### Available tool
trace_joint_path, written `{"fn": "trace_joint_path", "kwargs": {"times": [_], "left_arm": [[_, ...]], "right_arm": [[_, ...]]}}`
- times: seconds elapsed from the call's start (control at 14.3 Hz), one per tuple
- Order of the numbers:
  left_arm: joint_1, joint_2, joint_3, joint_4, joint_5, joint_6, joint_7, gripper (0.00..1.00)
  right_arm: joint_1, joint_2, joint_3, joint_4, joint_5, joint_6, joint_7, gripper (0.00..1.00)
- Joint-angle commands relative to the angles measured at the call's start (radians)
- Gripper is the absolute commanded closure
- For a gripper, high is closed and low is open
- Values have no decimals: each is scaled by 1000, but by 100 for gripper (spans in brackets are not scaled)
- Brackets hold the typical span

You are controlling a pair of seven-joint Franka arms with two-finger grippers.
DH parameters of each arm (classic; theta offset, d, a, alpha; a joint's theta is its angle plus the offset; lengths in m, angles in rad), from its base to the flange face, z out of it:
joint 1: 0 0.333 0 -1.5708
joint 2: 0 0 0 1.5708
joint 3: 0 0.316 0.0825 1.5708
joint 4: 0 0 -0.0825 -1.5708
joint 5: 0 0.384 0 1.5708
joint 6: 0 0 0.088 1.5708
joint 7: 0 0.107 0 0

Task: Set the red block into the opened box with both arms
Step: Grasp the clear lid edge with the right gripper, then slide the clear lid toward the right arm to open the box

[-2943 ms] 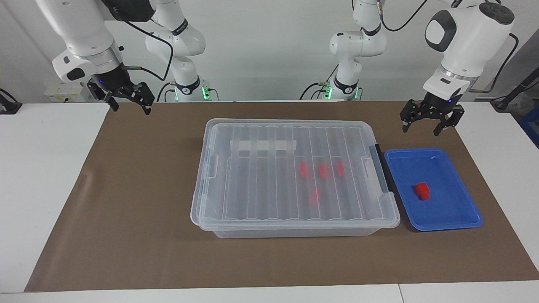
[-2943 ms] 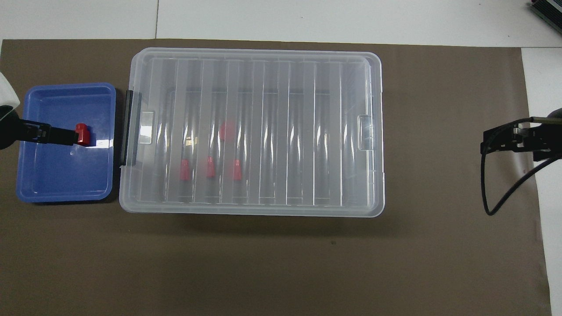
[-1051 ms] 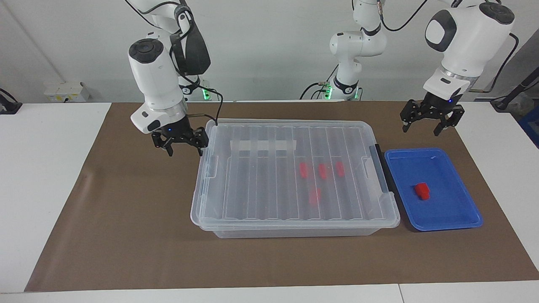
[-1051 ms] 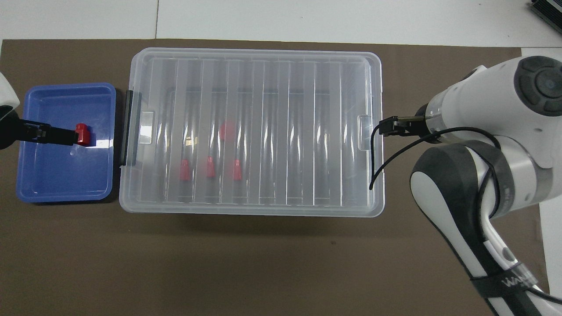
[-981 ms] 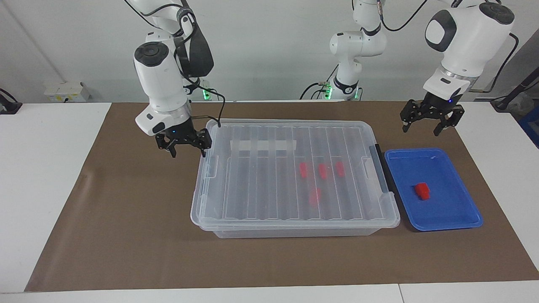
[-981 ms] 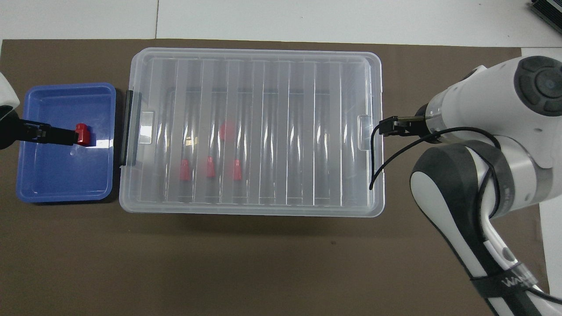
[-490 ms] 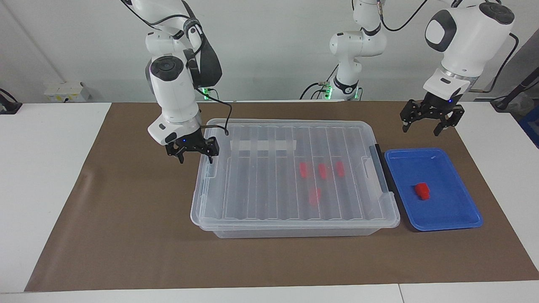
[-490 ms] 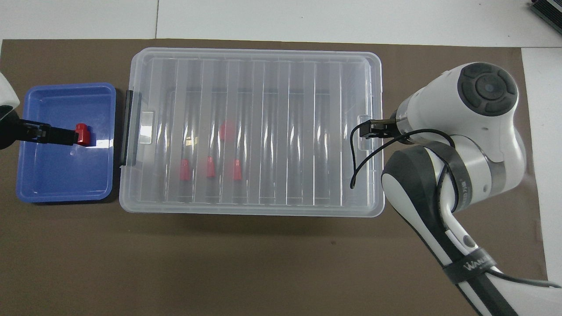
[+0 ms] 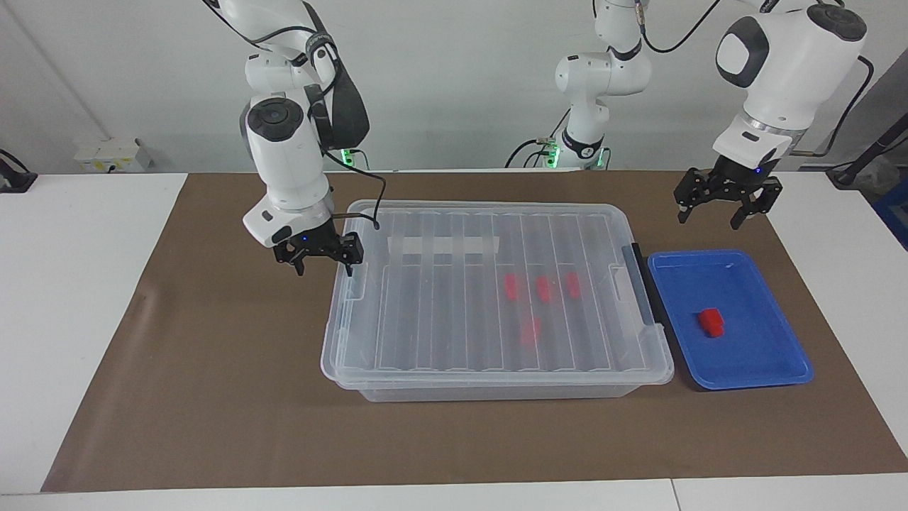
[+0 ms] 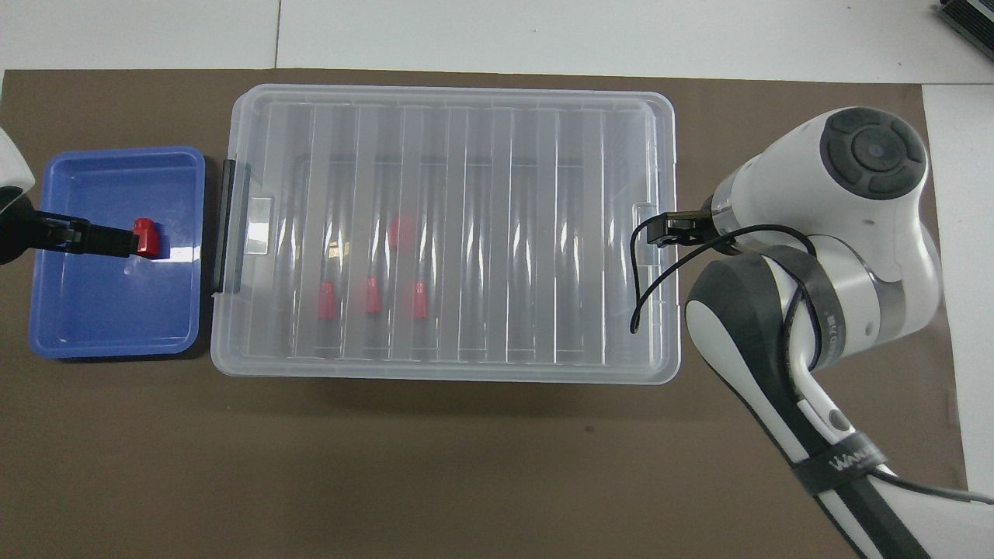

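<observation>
While tray-bound, red block (image 9: pixel 711 321) slightly askew

right end effector (image 9: pixel 320 260) open over box (image 9: pixel 489 376) end, lid on

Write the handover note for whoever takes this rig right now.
Right end effector: open, empty, over the box edge at the right arm's end.
Left end effector: open, empty, waiting above the blue tray.
Red block: lying in the tray.
Four other red blocks: inside the box.
Done: nothing; the lid is on.
Left: open the lid, pick the block, drop it in.
</observation>
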Motion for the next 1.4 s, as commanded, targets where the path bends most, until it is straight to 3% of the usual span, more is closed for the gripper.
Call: {"fn": "trace_joint_path", "kwargs": {"times": [0.0,0.35,1.33], "left_arm": [[-5,-18,8,-10,-7,-6,1,0],[-5,-18,8,-10,-7,-6,1,0],[-5,-18,8,-10,-7,-6,1,0]], "right_arm": [[-2,-5,-23,-5,-9,-9,-50,2],[-6,-4,-55,-7,-6,-9,-132,2],[-10,-8,-272,4,6,-58,-572,0]]}}
